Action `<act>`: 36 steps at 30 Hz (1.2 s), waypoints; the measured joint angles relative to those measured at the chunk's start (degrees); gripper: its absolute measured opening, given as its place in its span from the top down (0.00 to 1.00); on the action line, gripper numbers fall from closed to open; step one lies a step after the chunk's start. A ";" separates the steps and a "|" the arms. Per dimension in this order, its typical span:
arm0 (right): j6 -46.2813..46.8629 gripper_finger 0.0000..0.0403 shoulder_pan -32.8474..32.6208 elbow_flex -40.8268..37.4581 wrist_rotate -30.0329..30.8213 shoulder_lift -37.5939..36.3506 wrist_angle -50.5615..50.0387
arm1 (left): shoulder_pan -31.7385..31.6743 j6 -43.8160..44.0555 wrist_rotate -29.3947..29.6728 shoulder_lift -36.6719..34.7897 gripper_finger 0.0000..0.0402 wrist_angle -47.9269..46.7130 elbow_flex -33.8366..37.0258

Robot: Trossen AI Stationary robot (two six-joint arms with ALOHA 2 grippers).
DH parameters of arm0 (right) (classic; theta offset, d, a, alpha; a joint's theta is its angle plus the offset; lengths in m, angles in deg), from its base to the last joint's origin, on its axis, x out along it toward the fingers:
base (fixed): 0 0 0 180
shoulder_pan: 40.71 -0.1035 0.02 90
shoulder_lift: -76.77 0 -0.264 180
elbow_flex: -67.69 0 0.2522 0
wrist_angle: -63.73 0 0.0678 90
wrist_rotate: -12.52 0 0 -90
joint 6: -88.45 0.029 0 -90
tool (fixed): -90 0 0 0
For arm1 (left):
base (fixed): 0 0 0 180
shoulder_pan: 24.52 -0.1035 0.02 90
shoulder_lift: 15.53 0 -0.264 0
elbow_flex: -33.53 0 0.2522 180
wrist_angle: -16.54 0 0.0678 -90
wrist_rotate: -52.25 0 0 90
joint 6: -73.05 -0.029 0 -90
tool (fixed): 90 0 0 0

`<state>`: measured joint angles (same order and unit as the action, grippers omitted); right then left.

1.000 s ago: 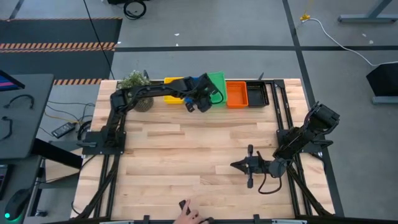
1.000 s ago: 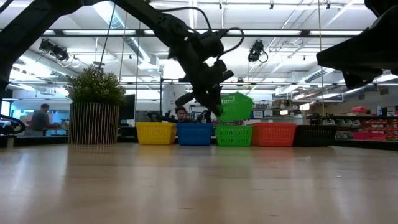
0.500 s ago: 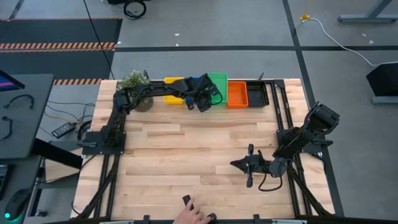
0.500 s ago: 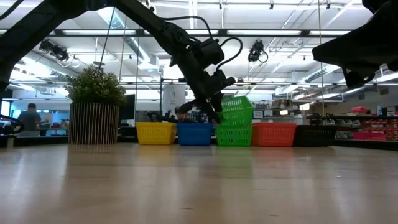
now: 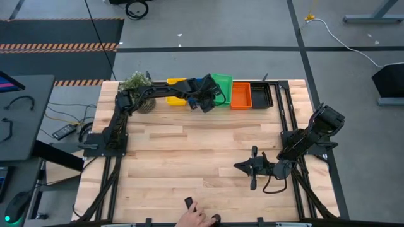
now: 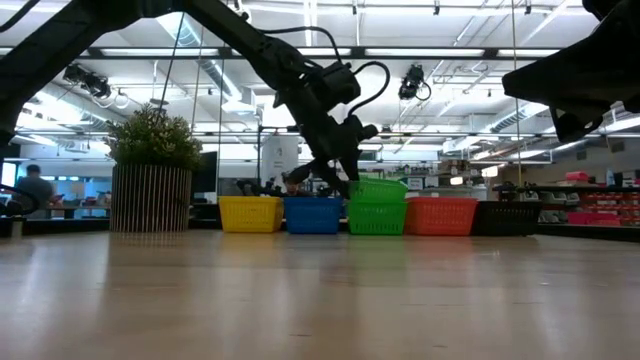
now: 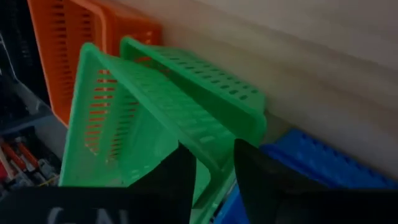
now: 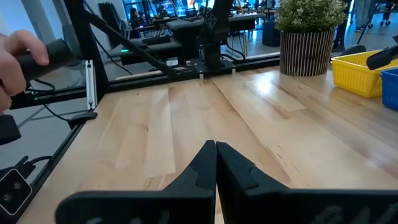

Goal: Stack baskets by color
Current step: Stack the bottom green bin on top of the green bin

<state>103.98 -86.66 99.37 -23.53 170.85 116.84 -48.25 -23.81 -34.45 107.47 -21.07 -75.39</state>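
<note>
- Pale wood runs bare across the near half of the table (image 5: 189, 164), where a person's hand (image 5: 192, 219) pokes in at the front edge.
- The right arm rests low by its own side of the table, bent at the elbow, its right gripper (image 5: 253, 168) pointing inward with the fingers pressed together on nothing.
- The left arm stretches along the far edge, past the potted plant (image 5: 137, 85), wrist tipped downward.
- The left gripper (image 6: 345, 183) sits at the left wall of the upper green basket (image 6: 378, 190); its fingers (image 7: 183, 171) straddle that wall, slightly parted, and whether they pinch it I cannot tell.
- That perforated basket sits nested, a little tilted, in the lower green basket (image 6: 377, 218).
- The far row reads yellow basket (image 6: 250, 213), blue basket (image 6: 312, 214), the green pair, orange basket (image 6: 440, 215), black basket (image 6: 505, 217).
</note>
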 joint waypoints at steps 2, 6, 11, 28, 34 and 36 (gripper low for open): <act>0.02 0.98 0.00 0.00 0.00 0.00 0.00 | 0.00 0.15 0.77 -0.02 0.69 0.00 0.00; 0.02 0.98 0.00 0.00 -0.02 0.00 0.00 | 0.38 0.97 2.16 -0.39 0.63 -1.32 -0.99; 0.00 0.98 -0.08 0.00 -0.02 0.00 -0.02 | 0.86 5.84 0.64 -0.76 0.59 -5.91 -5.60; 0.87 0.98 -0.15 0.02 -0.04 0.02 -0.92 | -6.57 57.76 -13.82 -0.39 0.74 -12.92 -15.32; 0.85 0.98 -0.15 0.02 -0.04 0.02 -0.94 | -2.38 60.51 -15.17 -0.17 0.83 -10.87 -8.40; 0.81 0.98 -0.15 0.02 -0.02 0.02 -0.94 | 0.33 60.03 -15.35 -0.17 0.86 -9.04 -6.00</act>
<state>104.79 -86.82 99.39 -23.55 170.87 115.90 -47.92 36.22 -49.80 107.30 -30.11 -81.39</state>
